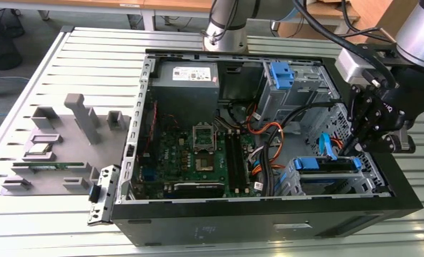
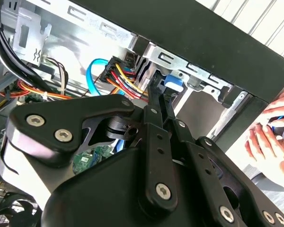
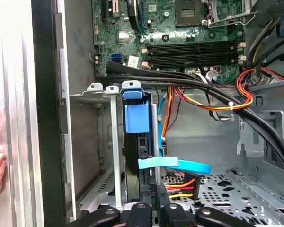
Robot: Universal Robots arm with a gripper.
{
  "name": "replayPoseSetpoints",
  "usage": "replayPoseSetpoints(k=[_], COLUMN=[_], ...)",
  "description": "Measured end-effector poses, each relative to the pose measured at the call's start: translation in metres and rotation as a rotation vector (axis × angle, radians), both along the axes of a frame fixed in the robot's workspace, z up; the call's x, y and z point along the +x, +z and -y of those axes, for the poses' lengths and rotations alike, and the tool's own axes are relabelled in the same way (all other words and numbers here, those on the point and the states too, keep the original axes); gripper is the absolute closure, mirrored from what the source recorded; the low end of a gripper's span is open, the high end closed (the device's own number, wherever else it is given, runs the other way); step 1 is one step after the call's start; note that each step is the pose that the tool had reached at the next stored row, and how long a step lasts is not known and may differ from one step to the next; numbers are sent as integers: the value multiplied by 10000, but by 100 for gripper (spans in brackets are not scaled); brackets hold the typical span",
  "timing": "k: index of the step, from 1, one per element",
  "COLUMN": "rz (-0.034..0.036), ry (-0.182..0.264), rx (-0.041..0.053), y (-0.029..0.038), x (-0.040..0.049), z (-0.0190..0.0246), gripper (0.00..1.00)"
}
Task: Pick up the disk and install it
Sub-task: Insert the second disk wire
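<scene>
Computer case (image 1: pixel 269 225): an open black tower that lies on its side on a slatted metal table (image 1: pixel 97 59), with its inside turned up to the exterior view.
Disk (image 1: pixel 329 165): it sits in the metal drive cage (image 1: pixel 297 182) inside the case, at the corner near the case's front panel. In the first wrist view its blue rail (image 3: pixel 136 118) stands in the cage slot, just beside a thin metal divider.
Gripper (image 1: pixel 372 140): it is above the drive cage, at the case's edge beside the disk. In the second wrist view the two black fingers (image 2: pixel 156 109) lie close together and reach to the blue part of the disk (image 2: pixel 173 84). It seems they are pressed together on its edge, but the contact itself is hidden.
Cables: a light blue flat cable (image 3: pixel 180 164) and red, orange and yellow wires (image 3: pixel 180 182) run in the case just beside the disk.
Motherboard (image 1: pixel 197 155): green, it lies on the case floor, between the drive cage and the case's rear wall.
Power supply (image 1: pixel 186 80): a grey box in the case's far rear corner.
Person's hand (image 2: pixel 272 135): it is outside the case, near the case's outer wall.
Grey holder tray (image 1: pixel 61 144): it lies on the table, right beside the case.
</scene>
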State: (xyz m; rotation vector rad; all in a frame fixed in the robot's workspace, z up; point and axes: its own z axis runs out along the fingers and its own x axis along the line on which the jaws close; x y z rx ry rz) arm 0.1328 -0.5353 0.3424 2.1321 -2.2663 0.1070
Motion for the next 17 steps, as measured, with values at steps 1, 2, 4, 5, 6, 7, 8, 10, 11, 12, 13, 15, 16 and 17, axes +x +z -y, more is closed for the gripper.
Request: replayPoseSetpoints(k=[1,2,4,5,6,7,8,10,11,12,13,15,16,17], rz=[4,10,39,49,50,50,51,67,98,138,178,236,278,317], ry=[18,44,122,158,173,174,174,174,178,187,200,221,241,266], rx=[-1,1,2,-1,-1,0,-1,1,1,0,-1,-1,1,0], y=[-1,-3,-8,-8,-8,-8,-8,-9,-9,-9,-9,-9,-12,-14], x=[-3,-4,-7,-8,-8,-8,-8,-16,-22,-28,-34,-42,-46,-50], z=[1,2,6,7,7,7,7,9,13,17,19,25,28,30], gripper=[84,84,84,84,84,84,84,84,84,84,84,84,84,84])
